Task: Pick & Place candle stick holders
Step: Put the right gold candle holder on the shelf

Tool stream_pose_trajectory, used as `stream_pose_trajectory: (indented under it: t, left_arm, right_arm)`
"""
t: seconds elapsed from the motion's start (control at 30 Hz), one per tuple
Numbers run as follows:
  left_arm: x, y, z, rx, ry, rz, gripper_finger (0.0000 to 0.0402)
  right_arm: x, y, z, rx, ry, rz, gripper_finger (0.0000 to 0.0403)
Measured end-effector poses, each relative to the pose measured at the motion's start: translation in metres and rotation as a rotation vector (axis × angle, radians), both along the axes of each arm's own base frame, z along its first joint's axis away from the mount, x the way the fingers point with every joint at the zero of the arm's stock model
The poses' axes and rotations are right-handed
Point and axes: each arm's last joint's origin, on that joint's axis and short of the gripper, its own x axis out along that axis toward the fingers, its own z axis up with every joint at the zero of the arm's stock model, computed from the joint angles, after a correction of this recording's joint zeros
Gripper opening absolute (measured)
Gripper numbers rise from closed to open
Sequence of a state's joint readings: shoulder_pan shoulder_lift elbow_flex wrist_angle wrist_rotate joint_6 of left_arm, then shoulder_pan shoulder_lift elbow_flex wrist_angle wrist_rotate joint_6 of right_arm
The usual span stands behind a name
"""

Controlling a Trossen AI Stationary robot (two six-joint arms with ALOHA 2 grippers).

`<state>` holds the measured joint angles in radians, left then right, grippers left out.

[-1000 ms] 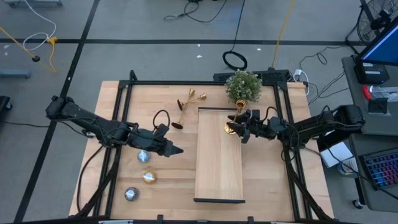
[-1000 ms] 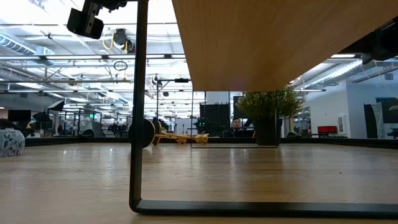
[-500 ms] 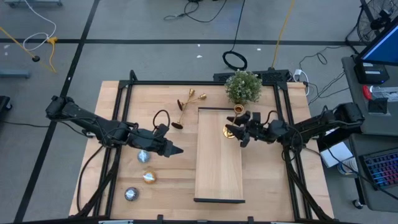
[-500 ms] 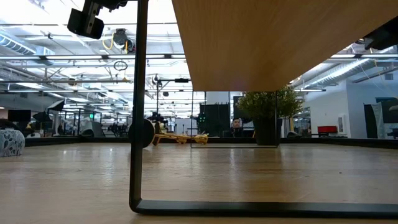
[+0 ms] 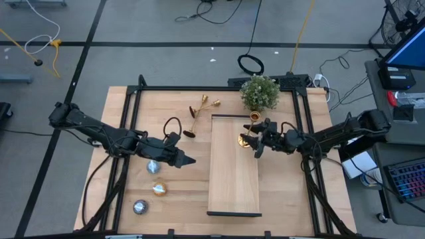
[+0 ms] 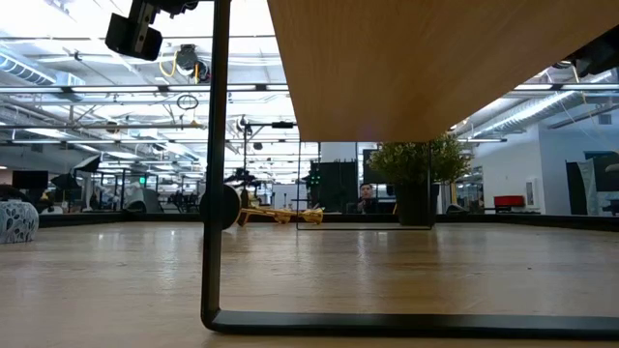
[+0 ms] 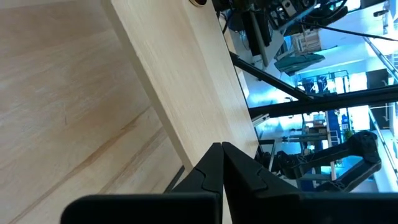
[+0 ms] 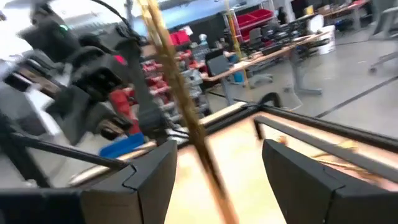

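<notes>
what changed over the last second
The right gripper shifted slightly toward the near edge at the shelf's far end, its fingers open astride a gold holder's stem. The left gripper stayed shut and parked on the table's left side; the two holders lying there didn't move.

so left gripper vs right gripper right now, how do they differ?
The left gripper is shut and empty; the right gripper has its jaws apart with a gold candle stick holder's stem between its fingers. The left gripper hangs over bare table beside the raised wooden shelf; the right gripper is over that shelf's far end. Both are dark two-finger grippers.
</notes>
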<state>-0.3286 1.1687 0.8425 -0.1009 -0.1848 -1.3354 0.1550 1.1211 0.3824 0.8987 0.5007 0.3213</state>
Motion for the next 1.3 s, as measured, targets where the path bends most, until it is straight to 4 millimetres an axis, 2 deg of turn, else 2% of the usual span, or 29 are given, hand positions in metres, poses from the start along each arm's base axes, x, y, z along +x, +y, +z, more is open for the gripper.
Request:
stream_pose_trajectory:
  t: [0.37,0.5,0.73,0.97,1.17,1.3]
  left_arm:
    - [0.0,0.0,0.0,-0.002,0.0,0.001,0.0015]
    - [0.0,0.0,0.0,-0.001,0.0,0.001,0.0004]
    - [0.0,0.0,0.0,-0.009,0.001,0.004,0.0019]
    - [0.0,0.0,0.0,-0.011,0.001,0.005,0.0004]
    - [0.0,0.0,0.0,-0.013,0.001,0.005,0.0018]
    - [0.0,0.0,0.0,-0.012,0.001,0.005,0.0014]
  right_arm:
    - [-0.014,-0.006,0.012,-0.124,0.051,-0.149,0.0235]
    - [-0.015,-0.007,0.01,-0.127,0.073,-0.173,0.0235]
    - [-0.014,-0.01,0.009,-0.127,0.082,-0.19,0.0235]
    - [-0.014,-0.018,0.01,-0.101,0.064,-0.224,0.0235]
    - [-0.014,-0.022,0.011,-0.097,0.049,-0.242,0.0235]
    - [-0.013,-0.024,0.012,-0.071,0.026,-0.222,0.0235]
